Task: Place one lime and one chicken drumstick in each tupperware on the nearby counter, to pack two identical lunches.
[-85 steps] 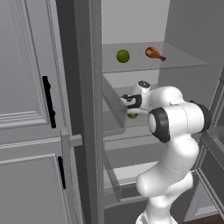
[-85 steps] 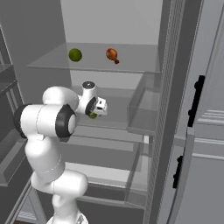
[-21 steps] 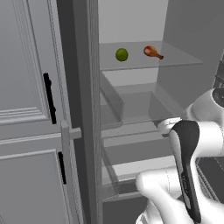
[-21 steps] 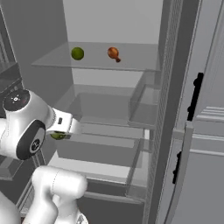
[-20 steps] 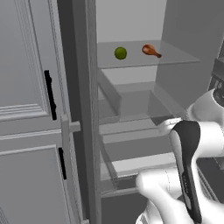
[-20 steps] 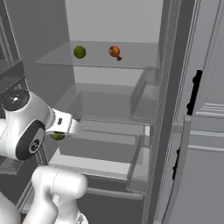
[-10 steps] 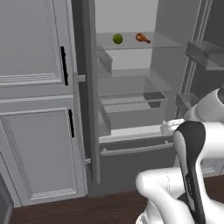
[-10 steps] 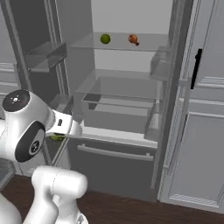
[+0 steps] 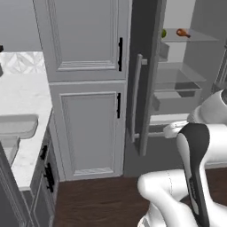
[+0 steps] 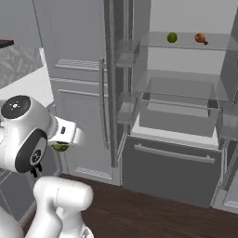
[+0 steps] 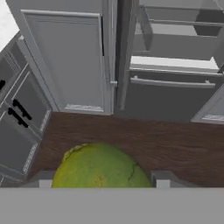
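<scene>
Clearly this is the carrying step. The open fridge stands ahead, with the white counter off to the left and a grey tupperware resting on it. On the fridge's top shelf sit one lime and a chicken drumstick, near each other. The gripper clasps the other lime between its fingers. Next, I judge, the lime must go to the counter and into that tupperware.
</scene>
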You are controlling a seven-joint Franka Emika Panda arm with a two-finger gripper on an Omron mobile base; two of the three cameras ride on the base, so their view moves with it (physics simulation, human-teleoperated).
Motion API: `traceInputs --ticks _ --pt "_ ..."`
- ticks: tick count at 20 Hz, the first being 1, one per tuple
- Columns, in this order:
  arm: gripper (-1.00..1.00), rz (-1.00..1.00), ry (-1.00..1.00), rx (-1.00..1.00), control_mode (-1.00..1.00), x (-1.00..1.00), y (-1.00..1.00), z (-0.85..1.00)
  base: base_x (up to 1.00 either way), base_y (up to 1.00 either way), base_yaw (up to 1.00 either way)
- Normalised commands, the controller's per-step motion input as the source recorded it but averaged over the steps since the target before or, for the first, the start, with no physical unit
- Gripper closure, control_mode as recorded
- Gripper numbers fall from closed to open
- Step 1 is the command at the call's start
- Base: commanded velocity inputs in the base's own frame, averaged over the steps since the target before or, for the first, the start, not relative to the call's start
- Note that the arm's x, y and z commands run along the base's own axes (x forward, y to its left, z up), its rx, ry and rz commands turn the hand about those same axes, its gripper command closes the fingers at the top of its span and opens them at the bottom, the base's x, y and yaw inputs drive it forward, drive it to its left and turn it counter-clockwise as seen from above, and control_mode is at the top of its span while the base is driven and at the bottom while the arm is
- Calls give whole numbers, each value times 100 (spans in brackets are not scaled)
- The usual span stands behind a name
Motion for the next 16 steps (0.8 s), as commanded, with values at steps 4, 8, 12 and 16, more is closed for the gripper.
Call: traceInputs --ticks 4,8,12,16 --pt "100 0 0 0 100 0 0 0 57 98 22" --pt "100 0 0 0 100 0 0 0 82 83 26" --pt "100 0 0 0 100 0 0 0 89 64 23" --pt "100 0 0 0 100 0 0 0 88 27 22"
